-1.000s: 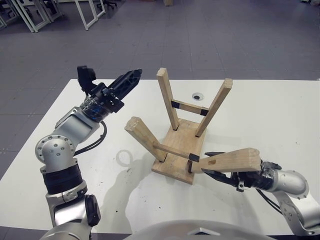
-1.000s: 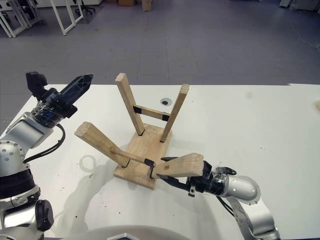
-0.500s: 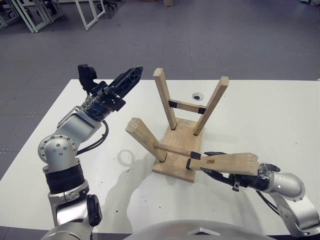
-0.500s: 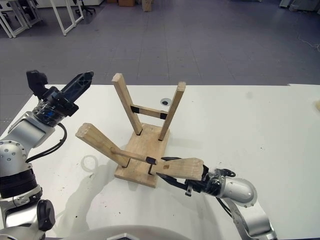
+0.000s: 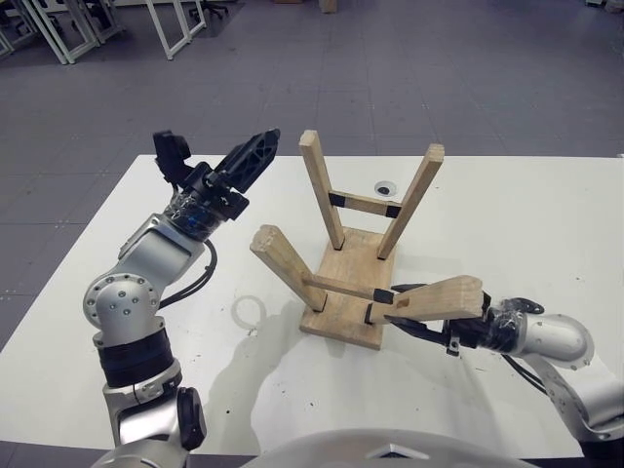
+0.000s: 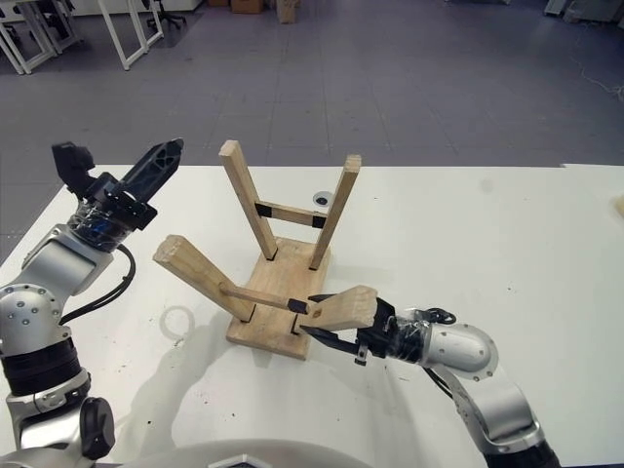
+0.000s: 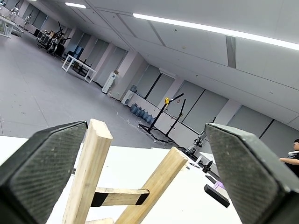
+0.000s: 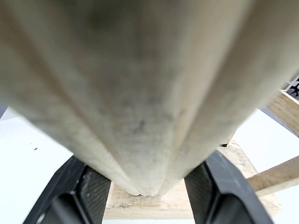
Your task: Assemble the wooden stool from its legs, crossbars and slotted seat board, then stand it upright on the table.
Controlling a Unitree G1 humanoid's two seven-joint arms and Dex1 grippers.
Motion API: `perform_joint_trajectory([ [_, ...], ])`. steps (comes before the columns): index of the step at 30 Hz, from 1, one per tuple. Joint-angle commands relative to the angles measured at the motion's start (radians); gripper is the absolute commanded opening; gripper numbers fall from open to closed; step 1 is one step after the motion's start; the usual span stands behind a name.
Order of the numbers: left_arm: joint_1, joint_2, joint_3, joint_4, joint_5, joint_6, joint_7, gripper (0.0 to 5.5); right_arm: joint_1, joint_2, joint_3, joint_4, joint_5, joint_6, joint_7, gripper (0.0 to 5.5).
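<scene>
We clamp the near leg (image 5: 434, 297) in our right gripper (image 5: 424, 327), its length pointing left at the seat board (image 5: 356, 263); our left gripper (image 5: 253, 156) gapes, farther off.

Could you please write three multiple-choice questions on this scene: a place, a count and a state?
1. Where is the seat board?
A. flat on the table
B. on the floor
C. standing on edge

2. How many legs are there?
A. two
B. three
C. four

3. The left gripper is:
A. open, empty
B. shut on a crossbar
C. shut on a leg

Key:
1 A: it lies flat under the legs.
2 C: two far, two near; one near leg sits in the right gripper.
3 A: its fingers stand apart, holding nothing.
</scene>
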Motion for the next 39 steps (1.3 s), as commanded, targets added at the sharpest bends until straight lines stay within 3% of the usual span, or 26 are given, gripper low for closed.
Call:
perform_joint_trajectory([
  [1, 0.013, -0.001, 0.003, -0.022, -0.009, -0.016, 0.026, 4.65, -0.010, -0.074, 0.032, 0.038, -0.099, 0.183, -0.047, 2.04],
  [12, -0.051, 0.056, 0.002, -0.122, -0.026, -0.028, 0.120, 4.65, -0.105, -0.062, 0.107, 0.083, -0.122, 0.318, -0.142, 2.04],
  [16, -0.107, 0.102, -0.067, -0.231, -0.049, 0.015, 0.196, 4.65, -0.114, -0.041, 0.114, 0.126, -0.120, 0.300, -0.170, 2.04],
  [20, -0.228, 0.090, -0.204, -0.335, -0.078, 0.072, 0.411, 4.65, -0.120, -0.028, 0.114, 0.138, -0.117, 0.288, -0.189, 2.04],
  [26, -0.257, 0.002, -0.453, -0.404, -0.006, 0.138, 0.616, 3.61, -0.143, -0.012, 0.123, 0.158, -0.122, 0.278, -0.204, 2.04],
  [32, -0.093, -0.077, -0.665, -0.330, 0.269, 0.133, 0.639, 2.53, -0.155, 0.003, 0.126, 0.159, -0.125, 0.279, -0.212, 2.04],
  [35, -0.154, -0.157, -0.682, -0.321, 0.423, 0.027, 0.625, 2.01, -0.157, 0.011, 0.125, 0.160, -0.128, 0.282, -0.219, 2.04],
  [39, -0.216, -0.172, -0.664, -0.322, 0.549, 0.003, 0.600, 2.01, -0.160, 0.017, 0.123, 0.160, -0.130, 0.282, -0.229, 2.04],
])
